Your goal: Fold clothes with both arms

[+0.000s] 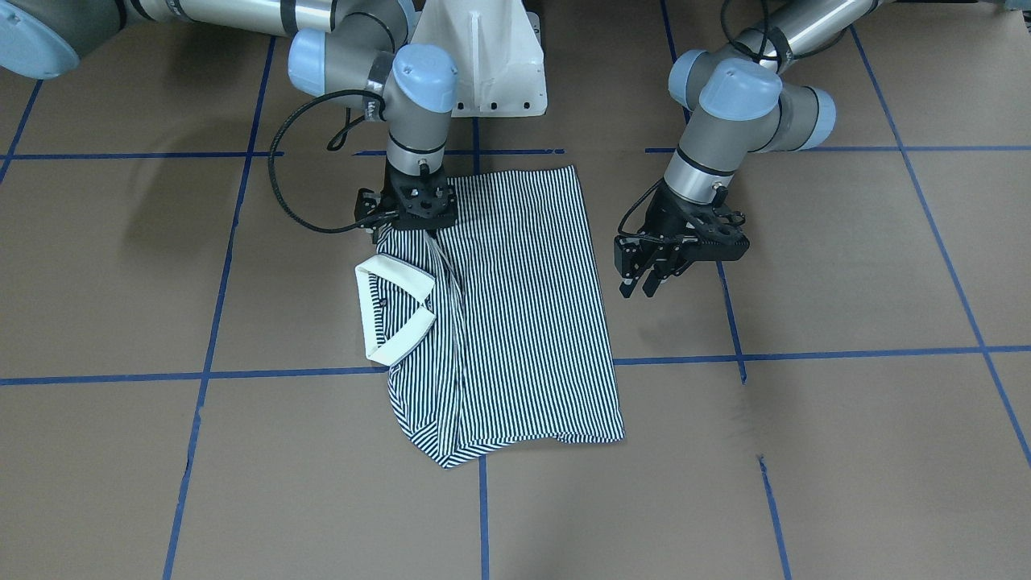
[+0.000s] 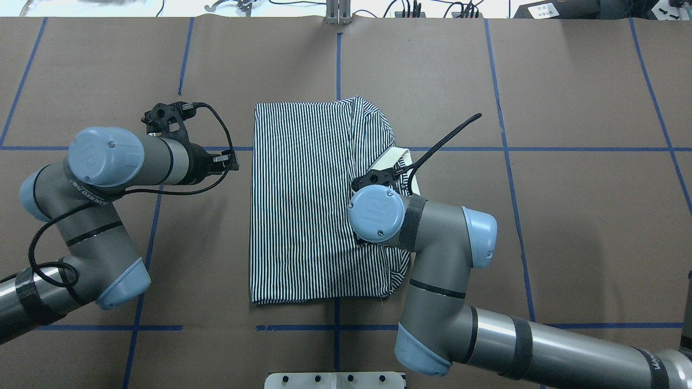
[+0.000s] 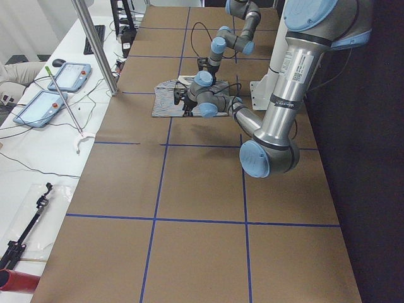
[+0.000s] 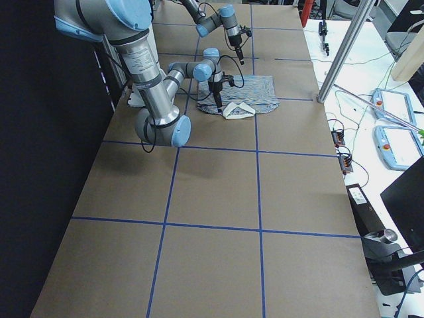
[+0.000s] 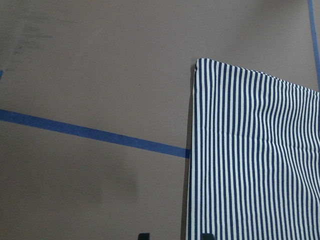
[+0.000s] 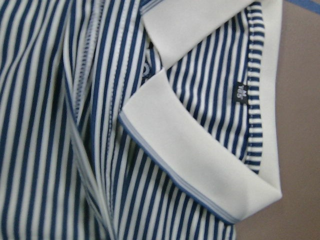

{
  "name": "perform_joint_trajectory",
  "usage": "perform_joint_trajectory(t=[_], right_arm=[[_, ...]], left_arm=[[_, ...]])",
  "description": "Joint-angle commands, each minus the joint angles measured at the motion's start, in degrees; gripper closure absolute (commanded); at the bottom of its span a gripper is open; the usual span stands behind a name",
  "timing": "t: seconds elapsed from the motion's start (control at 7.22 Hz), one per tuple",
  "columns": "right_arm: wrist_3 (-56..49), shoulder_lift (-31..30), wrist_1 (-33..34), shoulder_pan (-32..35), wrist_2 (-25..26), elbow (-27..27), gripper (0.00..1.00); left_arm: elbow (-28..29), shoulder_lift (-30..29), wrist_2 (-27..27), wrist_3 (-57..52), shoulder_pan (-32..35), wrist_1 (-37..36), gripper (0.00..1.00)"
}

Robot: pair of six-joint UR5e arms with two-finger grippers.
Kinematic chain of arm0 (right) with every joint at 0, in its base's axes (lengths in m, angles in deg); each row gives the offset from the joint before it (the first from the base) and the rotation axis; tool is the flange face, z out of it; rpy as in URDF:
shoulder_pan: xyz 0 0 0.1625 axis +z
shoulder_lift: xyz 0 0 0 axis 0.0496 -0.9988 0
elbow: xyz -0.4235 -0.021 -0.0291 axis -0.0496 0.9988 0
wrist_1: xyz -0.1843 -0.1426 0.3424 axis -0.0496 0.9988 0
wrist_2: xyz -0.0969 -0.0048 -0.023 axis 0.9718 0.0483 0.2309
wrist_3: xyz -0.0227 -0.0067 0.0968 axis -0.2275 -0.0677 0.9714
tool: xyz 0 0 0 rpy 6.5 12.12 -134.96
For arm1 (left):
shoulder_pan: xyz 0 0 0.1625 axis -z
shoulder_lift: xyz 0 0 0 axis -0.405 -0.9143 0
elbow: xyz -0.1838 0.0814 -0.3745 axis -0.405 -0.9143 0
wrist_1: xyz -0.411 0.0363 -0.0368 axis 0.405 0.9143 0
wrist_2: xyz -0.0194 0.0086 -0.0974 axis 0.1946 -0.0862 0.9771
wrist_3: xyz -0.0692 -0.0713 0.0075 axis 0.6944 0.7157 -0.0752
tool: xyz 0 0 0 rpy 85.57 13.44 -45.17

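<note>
The striped polo shirt (image 1: 523, 322) lies flat on the brown table, folded into a long rectangle, and it also shows in the overhead view (image 2: 303, 216). Its cream collar (image 1: 395, 274) sticks out on the robot's right side and fills the right wrist view (image 6: 190, 160). My right gripper (image 1: 419, 229) points straight down onto the shirt just behind the collar. Its fingers are hidden, but a ridge of fabric runs up to it. My left gripper (image 1: 640, 288) is open and empty, hovering beside the shirt's other long edge. Its two tips (image 5: 175, 235) stand apart over bare table beside that edge (image 5: 192, 150).
Blue tape lines (image 1: 805, 354) divide the table into squares. The white pedestal base (image 1: 483, 64) stands at the robot's side of the shirt. Benches with tablets (image 3: 47, 101) and a metal post (image 3: 95, 44) line the far table edge.
</note>
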Motion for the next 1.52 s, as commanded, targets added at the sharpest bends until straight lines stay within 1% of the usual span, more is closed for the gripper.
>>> perform_joint_trajectory(t=[0.0, 0.14, 0.42, 0.55, 0.69, 0.83, 0.97, 1.11, 1.25, 1.38], right_arm=[[-4.3, -5.2, 0.2, 3.7, -3.0, -5.0, 0.0], [-4.3, -7.9, 0.1, 3.7, -2.9, -7.0, 0.0], [-1.0, -8.0, -0.1, 3.3, -2.8, -8.4, 0.0], [7.8, -8.2, -0.3, 1.3, -2.7, -10.3, 0.0], [19.0, -8.1, -0.3, -1.5, -2.0, -12.6, 0.0], [30.6, -7.3, -1.2, -4.0, -0.1, -12.9, 0.05], [42.3, -8.3, -7.3, -7.3, 4.5, -12.7, 0.1], [47.6, -10.2, -12.2, -9.8, 8.5, -12.3, 0.16], [48.3, -10.8, -12.0, -9.9, 9.1, -12.7, 0.18], [51.1, -11.1, -11.9, -11.4, 9.2, -12.4, 0.19]], left_arm=[[-0.1, 0.2, 0.0, 0.1, -0.1, 0.0, 0.54], [-0.1, 0.1, 0.0, 0.1, -0.1, 0.0, 0.54], [-0.2, 0.1, 0.0, 0.1, -0.1, 0.0, 0.54], [-0.2, 0.1, 0.0, 0.1, -0.1, 0.0, 0.54], [-0.2, 0.1, 0.0, 0.1, -0.1, 0.0, 0.54], [-0.3, 0.2, -0.1, 0.1, -0.1, 0.0, 0.54], [-0.2, 0.3, -0.1, 0.1, -0.1, 0.0, 0.54], [-0.2, 0.3, -0.1, 0.1, -0.1, 0.0, 0.54], [-0.2, 0.4, -0.1, 0.1, -0.1, 0.0, 0.54], [-0.3, 0.4, -0.1, 0.1, -0.1, 0.0, 0.54]])
